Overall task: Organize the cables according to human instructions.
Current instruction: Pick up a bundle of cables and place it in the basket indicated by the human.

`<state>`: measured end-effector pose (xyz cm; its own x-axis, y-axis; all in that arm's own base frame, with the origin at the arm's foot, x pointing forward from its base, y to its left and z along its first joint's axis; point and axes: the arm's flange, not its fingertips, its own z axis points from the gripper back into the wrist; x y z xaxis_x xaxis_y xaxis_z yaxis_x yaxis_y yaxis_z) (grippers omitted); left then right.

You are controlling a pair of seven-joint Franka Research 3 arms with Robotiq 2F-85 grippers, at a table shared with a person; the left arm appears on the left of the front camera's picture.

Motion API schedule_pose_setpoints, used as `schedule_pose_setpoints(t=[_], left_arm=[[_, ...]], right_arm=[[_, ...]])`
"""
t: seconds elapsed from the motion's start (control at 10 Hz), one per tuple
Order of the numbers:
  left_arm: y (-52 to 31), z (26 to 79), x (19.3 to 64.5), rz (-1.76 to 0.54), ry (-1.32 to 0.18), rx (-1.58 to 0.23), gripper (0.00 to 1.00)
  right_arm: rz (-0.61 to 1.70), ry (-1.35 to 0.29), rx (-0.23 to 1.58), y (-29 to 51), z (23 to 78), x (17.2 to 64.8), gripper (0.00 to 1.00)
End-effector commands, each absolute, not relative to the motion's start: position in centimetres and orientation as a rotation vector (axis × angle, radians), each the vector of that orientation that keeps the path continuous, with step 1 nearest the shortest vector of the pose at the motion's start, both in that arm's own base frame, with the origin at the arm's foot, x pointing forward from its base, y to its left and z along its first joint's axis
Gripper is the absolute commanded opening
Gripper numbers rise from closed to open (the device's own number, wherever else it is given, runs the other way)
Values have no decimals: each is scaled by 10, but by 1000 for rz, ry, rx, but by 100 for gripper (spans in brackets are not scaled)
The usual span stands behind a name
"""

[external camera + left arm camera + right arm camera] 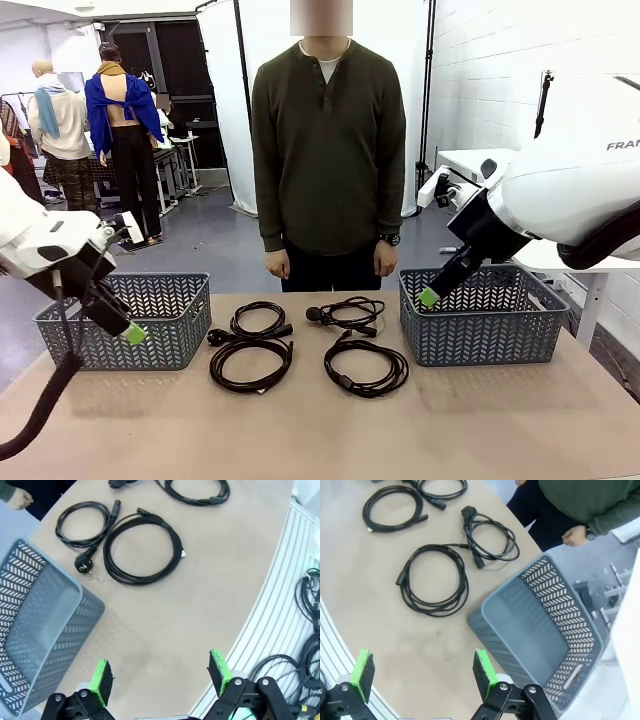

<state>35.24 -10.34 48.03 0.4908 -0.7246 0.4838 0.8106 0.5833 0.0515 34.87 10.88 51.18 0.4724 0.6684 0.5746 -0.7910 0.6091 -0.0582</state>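
Several coiled black cables lie in the middle of the table between two baskets: one at the back left (280,330), one at the front left (250,386), one at the back right (316,314), one at the front right (398,372). My left gripper (130,333) hangs open in front of the left basket, nothing between its fingers (162,677). My right gripper (432,295) is open above the right basket's near left corner, also with nothing in it (422,672). The human (328,150) stands at the far edge, arms down at the sides.
A grey mesh basket (180,330) stands at the table's left and a matching one (483,335) at the right. The left wrist view has two coils (176,545) beyond its basket (30,630). Bare tabletop lies in front of the cables.
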Motion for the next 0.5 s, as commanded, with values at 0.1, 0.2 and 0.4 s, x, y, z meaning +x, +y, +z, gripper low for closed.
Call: schedule_pose_setpoints(t=[0.1, 0.2, 0.4], left_arm=[[-84, 492, 359, -994, -486, -278, 100], [-78, 493, 358, -1029, -512, -308, 100], [-73, 493, 356, -1052, -521, -315, 100]], right_arm=[[1005, -585, 279, 90, 510, 352, 100], [1024, -587, 306, 86, 509, 354, 100], [1037, -600, 318, 85, 508, 356, 100]])
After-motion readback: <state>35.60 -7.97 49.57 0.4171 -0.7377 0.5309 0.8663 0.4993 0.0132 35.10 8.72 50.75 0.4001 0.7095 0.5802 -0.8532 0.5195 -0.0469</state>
